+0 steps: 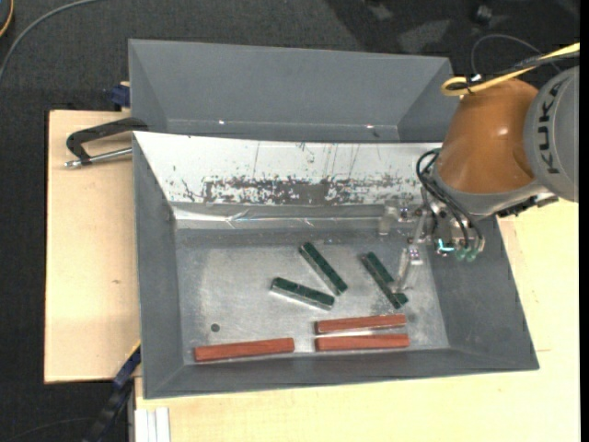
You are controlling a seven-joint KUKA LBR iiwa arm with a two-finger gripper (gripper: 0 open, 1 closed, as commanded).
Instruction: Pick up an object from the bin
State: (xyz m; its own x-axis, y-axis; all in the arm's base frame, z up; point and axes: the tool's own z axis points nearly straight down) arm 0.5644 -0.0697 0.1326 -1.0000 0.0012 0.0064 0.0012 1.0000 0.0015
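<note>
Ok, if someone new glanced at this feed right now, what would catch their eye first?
First, the arm's orange cover over the right rear of the bin, with the pincer low beside the rightmost dark green bar. Then the red-brown bars on the grey floor: one at front left and a pair lying side by side at front right.

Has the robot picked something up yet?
Not yet. Three dark green flat bars and three reddish-brown flat bars all lie on the floor of the grey metal bin. The gripper hangs low at the rightmost green bar. Lifting one out is left.
</note>
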